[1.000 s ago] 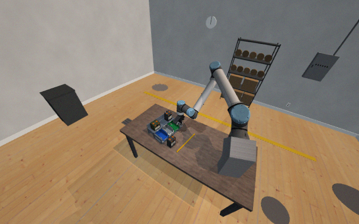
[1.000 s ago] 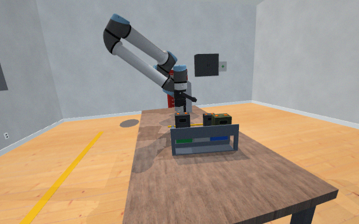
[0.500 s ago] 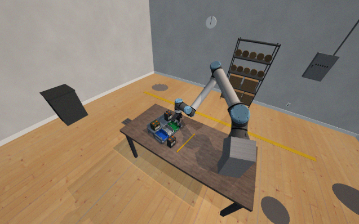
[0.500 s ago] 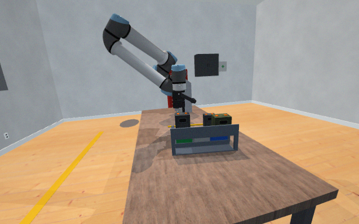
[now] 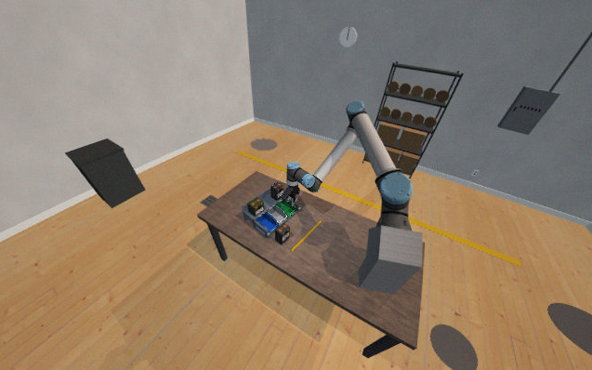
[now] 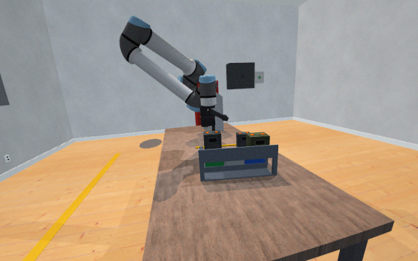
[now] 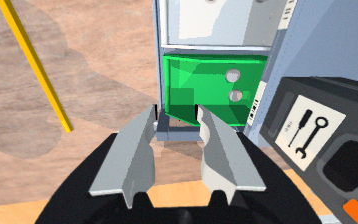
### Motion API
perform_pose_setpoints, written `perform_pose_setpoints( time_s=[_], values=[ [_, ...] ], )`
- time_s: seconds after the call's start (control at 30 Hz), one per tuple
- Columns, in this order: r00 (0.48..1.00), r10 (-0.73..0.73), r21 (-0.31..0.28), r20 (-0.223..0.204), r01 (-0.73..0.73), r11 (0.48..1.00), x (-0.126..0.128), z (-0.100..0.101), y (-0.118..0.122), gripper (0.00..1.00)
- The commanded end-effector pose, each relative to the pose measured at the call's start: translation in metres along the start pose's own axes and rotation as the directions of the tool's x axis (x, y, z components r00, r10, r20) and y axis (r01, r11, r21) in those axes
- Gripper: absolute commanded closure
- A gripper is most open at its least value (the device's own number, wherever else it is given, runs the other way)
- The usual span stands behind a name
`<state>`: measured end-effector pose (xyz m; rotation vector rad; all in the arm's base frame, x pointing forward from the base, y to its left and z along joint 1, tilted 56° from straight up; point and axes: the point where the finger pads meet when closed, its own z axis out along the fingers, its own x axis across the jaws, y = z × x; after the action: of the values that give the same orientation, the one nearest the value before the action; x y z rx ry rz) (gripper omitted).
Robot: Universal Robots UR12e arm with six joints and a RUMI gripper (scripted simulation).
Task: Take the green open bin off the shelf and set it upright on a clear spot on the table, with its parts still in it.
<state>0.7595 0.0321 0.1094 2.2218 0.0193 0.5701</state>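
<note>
End effector (image 5: 292,199) (image 6: 212,128) (image 7: 176,105) stood partly spread, nothing pinched; tips hung over outer corner of green bin (image 5: 288,208) (image 6: 214,164) (image 7: 196,82), likely to straddle one wall; bin sat in shelf (image 6: 239,153) (image 7: 164,134), two round parts (image 7: 232,76) inside.

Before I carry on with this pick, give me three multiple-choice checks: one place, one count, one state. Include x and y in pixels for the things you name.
1. Which bin is between the other two?
A) blue
B) green
C) white

2. How many round parts show in the green bin?
A) two
B) four
C) five

3. How are the jaws?
A) shut on the green bin
B) apart, nothing gripped
C) fully shut, tips touching

1: C, the white bin (image 5: 277,214) (image 7: 216,25) sits between the green bin (image 5: 287,208) (image 7: 211,82) and the blue bin (image 5: 267,223).
2: A, the wrist view shows two grey discs (image 7: 232,75).
3: B, a gap separates the jaws, with nothing pinched.
</note>
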Motion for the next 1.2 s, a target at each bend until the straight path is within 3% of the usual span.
perform_pose_setpoints(
  time_s=[0.0,1.17],
  values=[
    [1.000,0.000,0.000,-0.001,0.000,1.000,-0.0036,-0.0006,-0.0012,0.74],
    [1.000,0.000,0.000,-0.001,0.000,1.000,-0.0115,-0.0007,-0.0031,0.74]
  ],
)
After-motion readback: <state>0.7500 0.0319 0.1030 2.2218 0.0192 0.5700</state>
